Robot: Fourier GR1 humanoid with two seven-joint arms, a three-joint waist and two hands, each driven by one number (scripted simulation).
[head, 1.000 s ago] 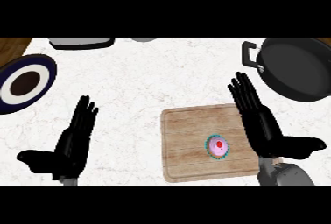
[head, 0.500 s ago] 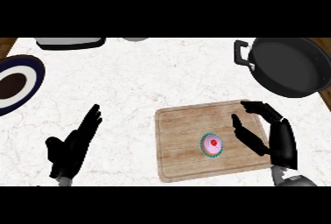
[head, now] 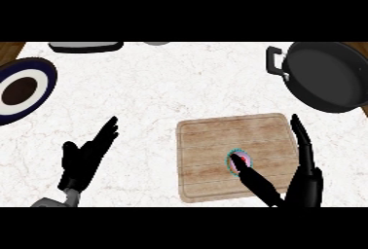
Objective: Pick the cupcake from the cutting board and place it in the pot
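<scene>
The cupcake (head: 239,160), pink-topped with a teal wrapper, stands on the wooden cutting board (head: 215,141), at about the board's middle. My right hand (head: 305,188) comes in from the lower right, open. Its thumb (head: 257,185) lies against the cupcake's near side and hides part of it. Its straight fingers (head: 300,141) point up along the board's right edge, apart from the cupcake. The black pot (head: 327,75) with a side handle sits at the upper right, nothing in it. My left hand (head: 84,156) rests open on the counter at the lower left.
A dark blue plate (head: 43,80) with a white ring and brown centre lies at the left edge. A grey dish (head: 84,46) and another small grey thing (head: 156,43) show at the counter's far edge. White marble counter lies between board and pot.
My right hand has dropped lower and a little to the left; its curled fingers have straightened and its thumb now reaches the cupcake. The left hand has hardly moved.
</scene>
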